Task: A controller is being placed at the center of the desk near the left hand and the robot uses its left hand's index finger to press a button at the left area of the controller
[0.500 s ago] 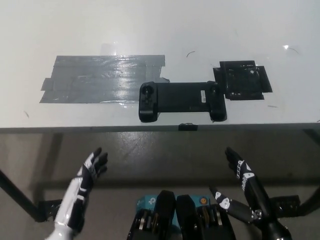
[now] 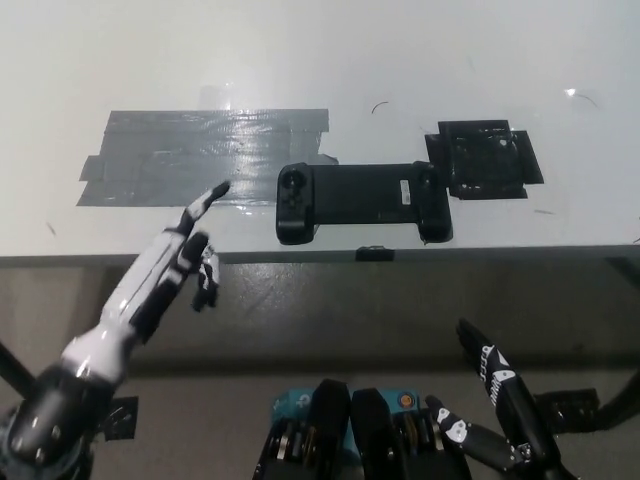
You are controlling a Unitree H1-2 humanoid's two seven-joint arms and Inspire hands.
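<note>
A black controller (image 2: pixel 362 201) lies flat near the front edge of the white desk (image 2: pixel 330 70), its left grip with a round stick (image 2: pixel 293 182) toward picture left. My white left hand (image 2: pixel 190 250) is raised over the desk's front edge, one finger stretched out toward the controller, the others curled. Its fingertip stops short of the controller's left end, over grey tape. My black right hand (image 2: pixel 495 372) rests low at the lower right, in front of the desk, fingers extended.
A large patch of grey tape (image 2: pixel 200 157) covers the desk left of the controller. A black taped square (image 2: pixel 484 159) sits at its right. A small black clip (image 2: pixel 375 252) sits on the desk's front edge.
My left hand has risen from in front of the desk to its front edge and now points one finger toward the controller. The right hand has sunk slightly.
</note>
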